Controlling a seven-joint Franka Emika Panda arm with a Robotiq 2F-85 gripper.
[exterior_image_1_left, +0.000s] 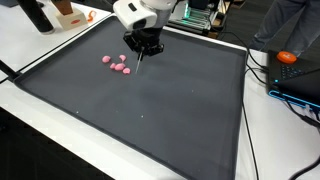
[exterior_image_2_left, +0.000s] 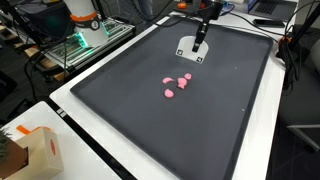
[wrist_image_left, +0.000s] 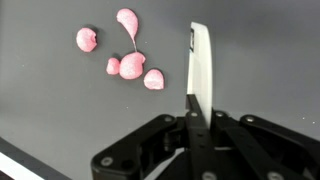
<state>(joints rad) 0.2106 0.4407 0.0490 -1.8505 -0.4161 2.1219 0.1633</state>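
Note:
My gripper (wrist_image_left: 195, 102) is shut on a thin white flat plate (wrist_image_left: 200, 58) that points away from the wrist camera. Several small pink lumps (wrist_image_left: 132, 66) lie clustered on the dark mat to the plate's left, apart from its tip. In both exterior views the gripper (exterior_image_1_left: 141, 50) (exterior_image_2_left: 201, 28) hangs over the far part of the mat, with the plate (exterior_image_1_left: 138, 60) pointing down and the pink lumps (exterior_image_1_left: 117, 65) (exterior_image_2_left: 176, 85) a short way off. In an exterior view the white plate is seen face-on.
The black mat (exterior_image_1_left: 160, 120) (exterior_image_2_left: 200, 130) has a raised rim and sits on a white table. An orange and white box (exterior_image_2_left: 30, 150) stands at a corner. An orange object (exterior_image_1_left: 287, 57) and cables lie beside the mat. Equipment (exterior_image_2_left: 85, 25) stands behind.

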